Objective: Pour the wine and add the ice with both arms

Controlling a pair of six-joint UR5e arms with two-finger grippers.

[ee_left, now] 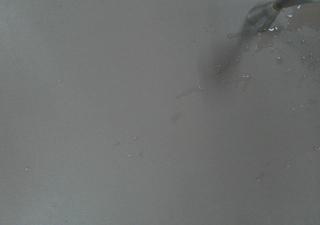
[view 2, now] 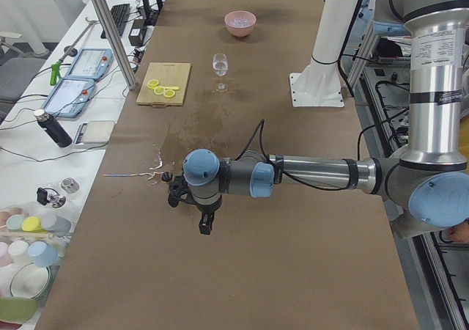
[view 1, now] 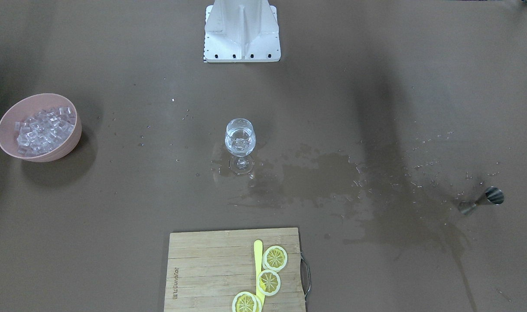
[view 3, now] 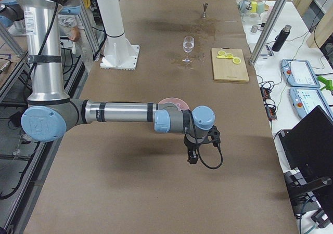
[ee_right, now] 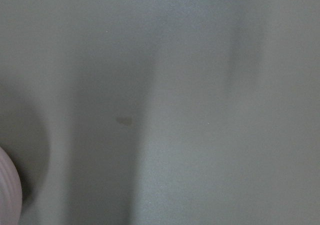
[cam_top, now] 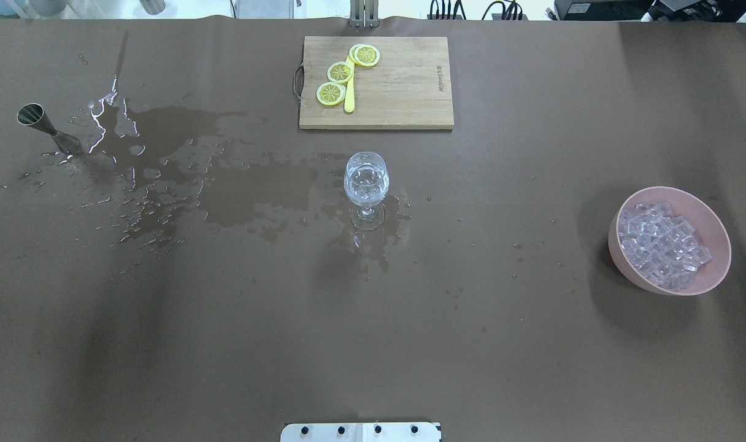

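A stemmed wine glass [view 1: 240,139] stands mid-table with clear liquid in its bowl; it also shows in the overhead view [cam_top: 366,182]. A pink bowl [view 1: 27,105] holds many clear ice cubes [view 1: 44,130] and stands on the robot's right side [cam_top: 710,227]. A steel jigger [view 1: 484,200] stands on the robot's left side [cam_top: 45,126]. My left gripper [view 2: 206,224] hangs over the table near the jigger, seen only in the left side view. My right gripper [view 3: 192,155] hangs beside the bowl, seen in the right side view and at the top edge of the left side view. I cannot tell whether either is open or shut.
A wide wet spill [cam_top: 183,166] spreads from the jigger towards the glass. A wooden cutting board [cam_top: 403,86] with lemon slices [cam_top: 340,72] and a yellow knife lies beyond the glass. The white pedestal [view 1: 242,32] stands at the robot's side.
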